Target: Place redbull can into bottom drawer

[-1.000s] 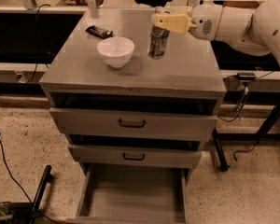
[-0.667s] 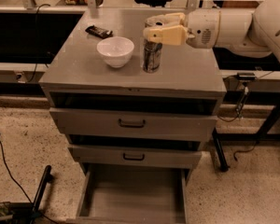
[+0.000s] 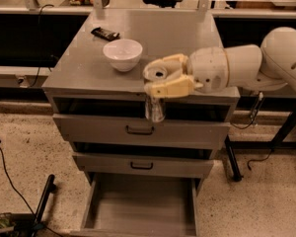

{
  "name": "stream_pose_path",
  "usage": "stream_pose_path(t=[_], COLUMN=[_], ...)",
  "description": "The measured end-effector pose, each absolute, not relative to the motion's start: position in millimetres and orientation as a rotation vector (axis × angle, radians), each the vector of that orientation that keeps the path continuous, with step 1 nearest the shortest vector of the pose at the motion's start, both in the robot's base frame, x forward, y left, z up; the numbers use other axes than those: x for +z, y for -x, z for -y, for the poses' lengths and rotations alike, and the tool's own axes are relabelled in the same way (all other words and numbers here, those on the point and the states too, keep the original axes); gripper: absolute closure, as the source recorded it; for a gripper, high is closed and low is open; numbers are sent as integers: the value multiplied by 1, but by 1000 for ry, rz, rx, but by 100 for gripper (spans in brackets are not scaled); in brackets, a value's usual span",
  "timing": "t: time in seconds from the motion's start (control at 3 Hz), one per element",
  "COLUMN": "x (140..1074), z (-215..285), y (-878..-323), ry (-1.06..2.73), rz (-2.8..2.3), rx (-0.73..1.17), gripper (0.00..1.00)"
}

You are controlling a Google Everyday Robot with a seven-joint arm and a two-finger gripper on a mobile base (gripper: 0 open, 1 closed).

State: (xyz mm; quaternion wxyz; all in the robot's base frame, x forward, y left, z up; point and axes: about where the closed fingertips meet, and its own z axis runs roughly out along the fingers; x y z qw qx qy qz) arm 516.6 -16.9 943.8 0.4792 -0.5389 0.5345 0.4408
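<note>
My gripper [image 3: 160,80] reaches in from the right on a white arm, its cream fingers [image 3: 170,87] shut around the top of the redbull can [image 3: 154,106]. The slim silver can hangs upright in front of the cabinet's front edge, level with the top drawer's opening. The bottom drawer [image 3: 140,212] is pulled out below it, showing a plain grey inside with nothing in it.
A white bowl [image 3: 122,54] and a dark snack bar [image 3: 105,33] sit on the grey cabinet top [image 3: 158,38]. The two upper drawers with black handles [image 3: 140,130] stand slightly out. A black cable and stand [image 3: 42,205] lie on the speckled floor at left.
The gripper has carried the can from the cabinet top toward the front, past the edge, and lower, so it now hangs in front of the top drawer.
</note>
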Motion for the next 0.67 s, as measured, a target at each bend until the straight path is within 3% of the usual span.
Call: stream_pose_path(t=[0.67], x=[919], z=[21], y=[-512], ry=[1295], rz=[-1310], rx=[1022], gripper=[100])
